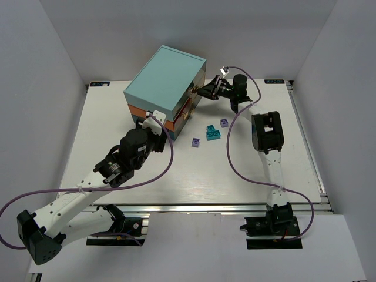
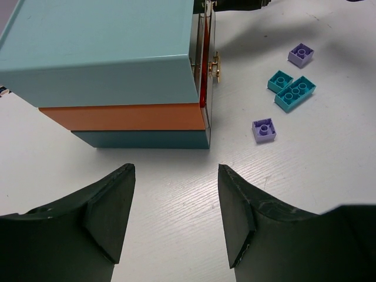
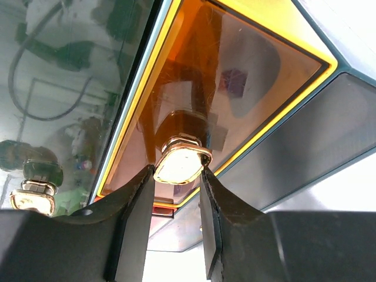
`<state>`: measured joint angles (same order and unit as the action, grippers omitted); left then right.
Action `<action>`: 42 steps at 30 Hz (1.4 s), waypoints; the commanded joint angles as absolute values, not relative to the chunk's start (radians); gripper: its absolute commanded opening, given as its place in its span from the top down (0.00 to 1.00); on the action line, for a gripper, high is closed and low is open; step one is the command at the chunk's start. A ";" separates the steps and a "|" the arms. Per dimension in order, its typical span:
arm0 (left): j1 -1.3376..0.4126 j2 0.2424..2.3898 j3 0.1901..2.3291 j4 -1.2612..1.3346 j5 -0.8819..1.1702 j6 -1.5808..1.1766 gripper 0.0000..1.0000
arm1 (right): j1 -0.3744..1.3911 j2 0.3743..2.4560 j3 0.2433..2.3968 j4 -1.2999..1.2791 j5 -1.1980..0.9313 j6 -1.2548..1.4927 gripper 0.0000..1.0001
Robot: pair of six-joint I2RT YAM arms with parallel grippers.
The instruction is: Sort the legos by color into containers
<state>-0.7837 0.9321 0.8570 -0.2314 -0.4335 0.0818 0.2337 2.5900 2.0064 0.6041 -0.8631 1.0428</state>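
The chest (image 1: 164,79) has light-teal, orange and blue layers and stands at the back middle of the table. My right gripper (image 1: 204,91) is at its front. In the right wrist view it (image 3: 176,171) is shut on the gold handle (image 3: 182,163) of the orange-tinted drawer (image 3: 247,82). Two lavender legos (image 1: 224,123) (image 1: 195,141) and teal legos (image 1: 212,133) lie on the table in front of the chest. In the left wrist view they are the lavender ones (image 2: 300,54) (image 2: 264,130) and the teal ones (image 2: 295,93). My left gripper (image 2: 175,170) is open and empty, just short of the chest's near corner (image 2: 200,138).
A second gold handle (image 3: 26,200) shows on the neighbouring drawer. Another handle (image 2: 214,64) shows on the chest's front in the left wrist view. Grey walls stand on three sides of the white table (image 1: 188,176). Purple cables trail from both arms.
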 commanded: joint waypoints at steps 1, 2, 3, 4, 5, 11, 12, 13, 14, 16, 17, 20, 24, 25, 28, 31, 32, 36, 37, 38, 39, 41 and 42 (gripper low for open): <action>-0.779 0.930 0.847 -0.212 -0.434 0.087 0.32 | 0.216 2.571 2.007 0.715 -0.882 1.040 0.85; -0.779 0.928 0.847 -0.212 -0.433 0.087 0.32 | 0.213 2.565 1.990 0.716 -0.884 1.045 0.86; -0.779 0.925 0.847 -0.209 -0.431 0.089 0.32 | 0.206 2.551 1.979 0.718 -0.888 1.048 0.87; -0.779 0.925 0.847 -0.209 -0.425 0.089 0.32 | 0.186 2.543 1.967 0.727 -0.890 1.051 0.87; -0.779 0.920 0.845 -0.207 -0.425 0.089 0.32 | 0.180 2.536 1.953 0.729 -0.890 1.052 0.87; -0.779 0.904 0.841 -0.201 -0.416 0.092 0.32 | 0.123 2.419 1.781 0.765 -0.902 1.042 0.88; -0.779 0.902 0.839 -0.201 -0.416 0.092 0.31 | 0.121 2.402 1.723 0.778 -0.907 1.039 0.87; -0.779 0.899 0.838 -0.199 -0.413 0.091 0.31 | 0.120 2.389 1.695 0.794 -0.908 1.032 0.87; -0.779 0.899 0.836 -0.198 -0.408 0.094 0.31 | 0.111 2.357 1.668 0.801 -0.908 1.029 0.86; -0.779 0.897 0.836 -0.196 -0.397 0.094 0.32 | 0.103 2.318 1.599 0.805 -0.911 1.005 0.79; -0.779 0.900 0.836 -0.196 -0.390 0.092 0.31 | 0.103 2.312 1.588 0.805 -0.931 0.996 0.73; -0.779 0.899 0.834 -0.193 -0.364 0.094 0.31 | 0.103 2.298 1.572 0.801 -0.986 0.983 0.35; -0.779 0.900 0.833 -0.193 -0.342 0.097 0.30 | 0.103 2.286 1.565 0.790 -1.066 0.976 0.20; -0.779 0.900 0.833 -0.192 -0.341 0.097 0.30 | 0.100 2.277 1.534 0.782 -1.074 0.938 0.20; -0.779 0.893 0.834 -0.192 -0.331 0.094 0.30 | 0.094 2.200 1.497 0.601 -1.091 0.769 0.25; -0.779 0.884 0.833 -0.189 -0.318 0.091 0.30 | 0.098 2.074 1.491 0.232 -1.028 0.365 0.36; -0.779 0.884 0.834 -0.189 -0.314 0.092 0.30 | 0.103 2.048 1.488 0.136 -0.953 0.145 0.39; -0.779 0.874 0.833 -0.183 -0.301 0.089 0.30 | 0.118 1.907 1.382 -0.063 -0.803 -0.181 0.63; -0.779 0.873 0.833 -0.184 -0.301 0.089 0.30 | 0.121 1.860 1.356 -0.074 -0.779 -0.233 0.67; -0.779 0.871 0.833 -0.184 -0.301 0.089 0.30 | 0.124 1.839 1.309 -0.080 -0.737 -0.279 0.70; -0.779 0.871 0.833 -0.181 -0.299 0.089 0.30 | 0.126 1.818 1.292 -0.087 -0.718 -0.369 0.74; -0.779 0.867 0.831 -0.183 -0.296 0.086 0.30 | 0.143 1.795 1.264 -0.138 -0.687 -0.457 0.82; -0.779 0.865 0.830 -0.181 -0.299 0.086 0.30 | 0.149 1.795 1.264 -0.162 -0.684 -0.551 0.82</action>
